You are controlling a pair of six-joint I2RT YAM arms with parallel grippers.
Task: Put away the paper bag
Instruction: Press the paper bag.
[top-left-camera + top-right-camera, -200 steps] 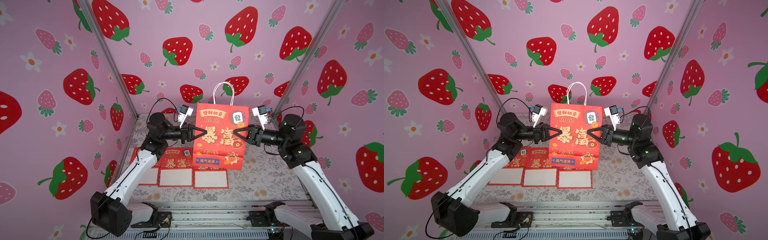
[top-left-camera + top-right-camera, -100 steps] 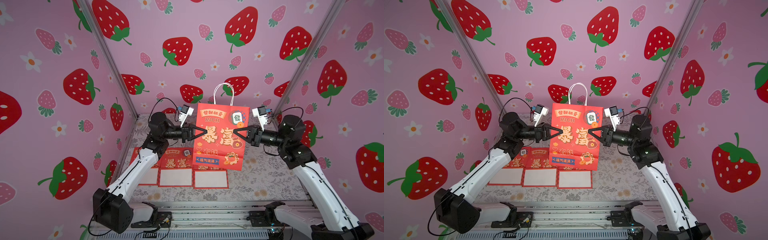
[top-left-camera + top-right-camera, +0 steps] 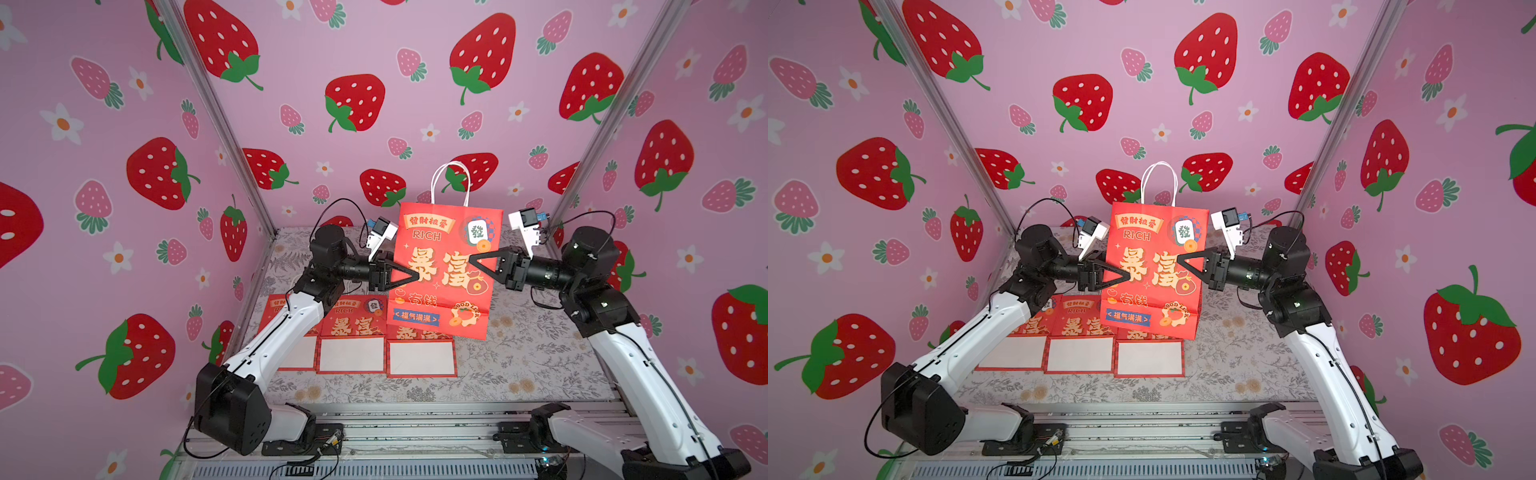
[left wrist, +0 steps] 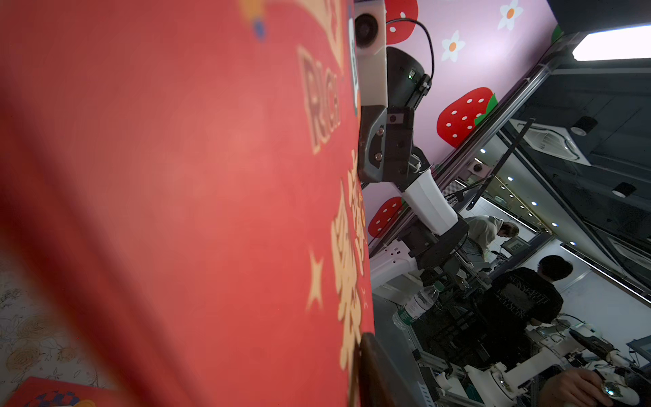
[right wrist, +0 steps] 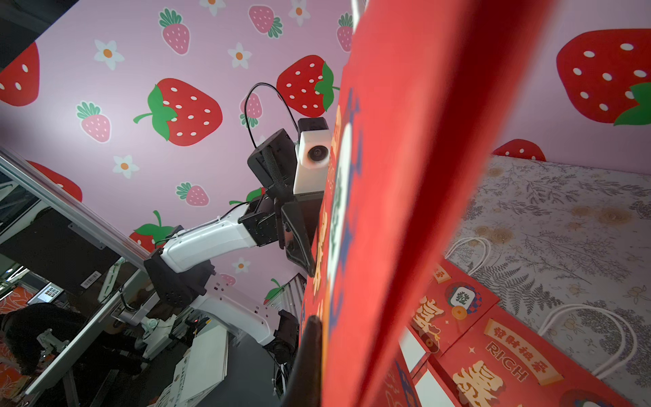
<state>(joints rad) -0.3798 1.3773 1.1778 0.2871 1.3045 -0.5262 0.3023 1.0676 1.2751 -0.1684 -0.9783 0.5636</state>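
Note:
The red paper bag (image 3: 432, 235) (image 3: 1142, 237) with white handles hangs upright above the table, flattened, between my two arms. My left gripper (image 3: 417, 275) (image 3: 1128, 276) reaches over the bag's left edge. In the left wrist view one dark fingertip (image 4: 371, 363) lies along the printed front of the bag (image 4: 211, 176); the other finger is hidden behind it, so its opening is unclear. My right gripper (image 3: 471, 260) (image 3: 1179, 258) is shut on the bag's right edge, and one fingertip (image 5: 310, 345) presses the bag's front (image 5: 405, 176).
Three flattened red bags (image 3: 353, 326) (image 5: 510, 370) lie in a row on the floral tablecloth (image 3: 540, 353) below and left of the hanging bag, their white bases towards the front. Pink strawberry walls close in the left, back and right.
The bag hangs in the same place. My left arm's lower links have shifted slightly to the right. Whether my left gripper's opening has changed is unclear; my right gripper has shut on the bag.

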